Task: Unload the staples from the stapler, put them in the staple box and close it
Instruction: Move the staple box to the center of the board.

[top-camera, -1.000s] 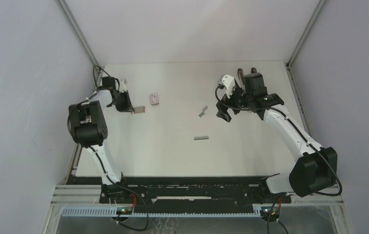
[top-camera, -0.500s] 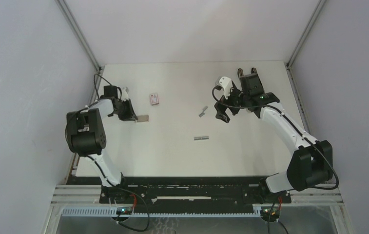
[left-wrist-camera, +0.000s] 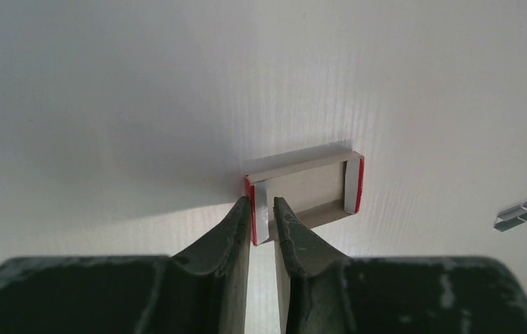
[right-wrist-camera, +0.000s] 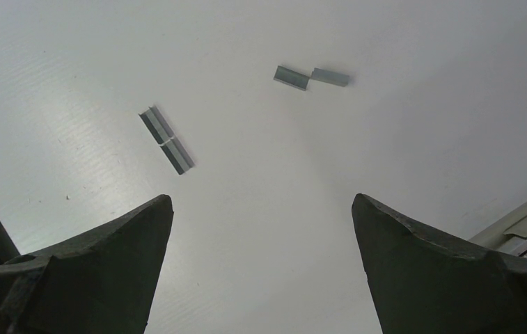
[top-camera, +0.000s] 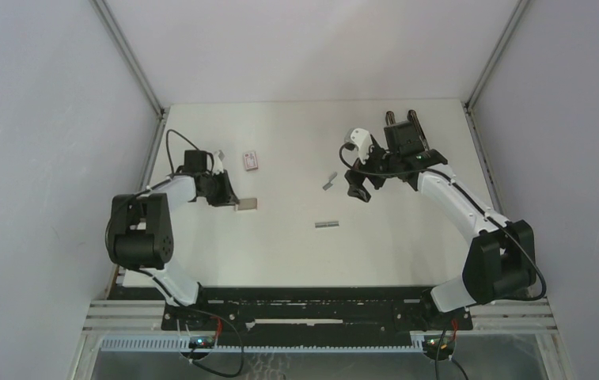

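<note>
Staples (top-camera: 327, 181) lie exactly where they lay one second ago. The change is on the left side. The left gripper (left-wrist-camera: 262, 203) has travelled from the far-left area toward the middle of the table (top-camera: 280, 253), bringing a cardboard tray (left-wrist-camera: 309, 186) with it. The right gripper (right-wrist-camera: 262, 202) has shifted only slightly toward the left arm.

1. Staples. One strip lies just beside the right gripper, on the side facing the left arm, not touching it. A second strip (top-camera: 326, 225) lies farther from that gripper, toward the arm bases. In the right wrist view both strips lie flat and in open view ahead of the fingers. The farther one is split into two pieces at a slight angle.

2. Right gripper. Fingers are spread wide and hold nothing.

3. Left gripper. Fingers are drawn almost together, pinching the near red-edged wall of the tray, which extends ahead of the fingertips. Whether the tray is lifted or resting on the table cannot be determined. One strip shows at the right edge of this view, well apart from the tray.

4. Surroundings. A small white-and-red box (top-camera: 251, 161) lies beyond the left gripper, apart from the tray.
</note>
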Controlling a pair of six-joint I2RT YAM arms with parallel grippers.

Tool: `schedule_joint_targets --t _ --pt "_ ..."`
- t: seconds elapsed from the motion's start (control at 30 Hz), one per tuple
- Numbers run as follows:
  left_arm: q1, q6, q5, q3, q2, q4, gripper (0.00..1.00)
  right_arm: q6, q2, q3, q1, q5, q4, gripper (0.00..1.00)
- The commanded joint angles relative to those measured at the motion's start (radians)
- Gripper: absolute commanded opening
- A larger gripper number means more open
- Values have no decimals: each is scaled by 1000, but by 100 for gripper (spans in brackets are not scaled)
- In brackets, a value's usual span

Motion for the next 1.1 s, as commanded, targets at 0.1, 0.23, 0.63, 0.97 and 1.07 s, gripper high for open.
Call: schedule_joint_targets --t 0.1,0.23,0.63,0.97,1.07 --pt "-63 -44 79 -30 -35 72 27 -93 35 4 42 -33 -23 100" --pt "-95 -42 115 -28 -31 80 28 -136 68 4 86 7 -31 100" --pt "-216 -17 213 -3 -27 100 33 -180 160 3 138 52 -3 94" --pt "-98 28 198 65 -146 54 48 -232 178 5 252 173 86 94" --pt "-29 74 214 107 -228 -14 54 -234 201 13 302 236 124 94"
